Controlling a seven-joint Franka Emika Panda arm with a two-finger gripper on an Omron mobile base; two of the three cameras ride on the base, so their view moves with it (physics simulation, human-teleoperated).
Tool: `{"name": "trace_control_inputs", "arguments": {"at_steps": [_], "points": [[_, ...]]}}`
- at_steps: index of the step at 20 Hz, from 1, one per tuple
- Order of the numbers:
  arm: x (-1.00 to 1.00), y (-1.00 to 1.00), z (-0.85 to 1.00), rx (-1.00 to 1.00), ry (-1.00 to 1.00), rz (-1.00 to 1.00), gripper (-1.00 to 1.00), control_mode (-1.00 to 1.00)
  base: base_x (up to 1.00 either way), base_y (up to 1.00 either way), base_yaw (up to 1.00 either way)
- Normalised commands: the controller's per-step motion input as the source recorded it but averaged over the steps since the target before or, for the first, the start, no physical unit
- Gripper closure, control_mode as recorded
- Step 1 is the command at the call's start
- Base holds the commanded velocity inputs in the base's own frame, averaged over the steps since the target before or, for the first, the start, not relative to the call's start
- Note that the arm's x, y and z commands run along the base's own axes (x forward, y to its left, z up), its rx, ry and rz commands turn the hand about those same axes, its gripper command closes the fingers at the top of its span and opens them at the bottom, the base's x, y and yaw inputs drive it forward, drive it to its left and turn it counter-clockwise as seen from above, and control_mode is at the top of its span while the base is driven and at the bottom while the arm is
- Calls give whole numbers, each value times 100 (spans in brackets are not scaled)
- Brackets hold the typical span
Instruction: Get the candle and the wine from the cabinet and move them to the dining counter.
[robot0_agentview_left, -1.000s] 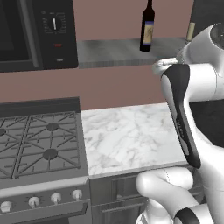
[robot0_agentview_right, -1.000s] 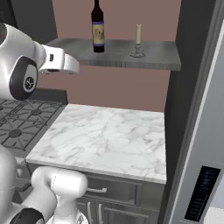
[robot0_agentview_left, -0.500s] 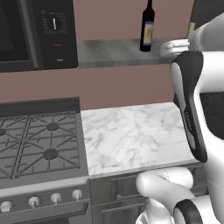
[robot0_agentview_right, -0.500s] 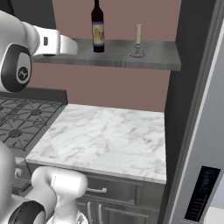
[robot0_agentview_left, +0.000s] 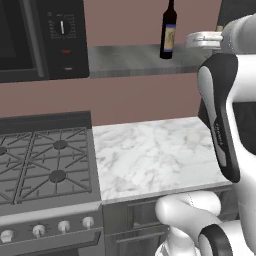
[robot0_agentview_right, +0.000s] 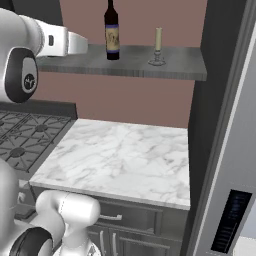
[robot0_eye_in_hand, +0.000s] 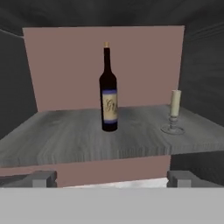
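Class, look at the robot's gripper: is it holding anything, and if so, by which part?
Nothing is held. The gripper is open, short of the shelf, where the wine bottle and candle stand untouched.

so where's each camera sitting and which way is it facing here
Left base view: behind the arm on its left, looking forward and down at the marble top, stove and shelf; the white arm rises at right.
Right base view: behind on the right, facing the same counter and the cabinet; the arm is at left.
Hand view: on the hand, level with the shelf, facing the wine and the candle, open jaws at the bottom.
Shared: all three show the wine on the shelf; the right base and hand views both show the candle.
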Motion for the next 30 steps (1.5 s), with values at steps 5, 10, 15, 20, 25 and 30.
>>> {"name": "trace_control_inputs", "arguments": {"at_steps": [5,10,15,20,25,30], "points": [[13,0,25,7,-6,0,-100,-100,0,0,0],[25,0,27,2,0,0,-100,-100,0,0,0],[41,-1,12,0,0,0,-100,-100,0,0,0],[39,-3,2,0,-1,0,-100,-100,0,0,0],[41,-7,0,0,-3,0,-100,-100,0,0,0],[41,-2,0,0,0,0,-100,-100,0,0,0]]}}
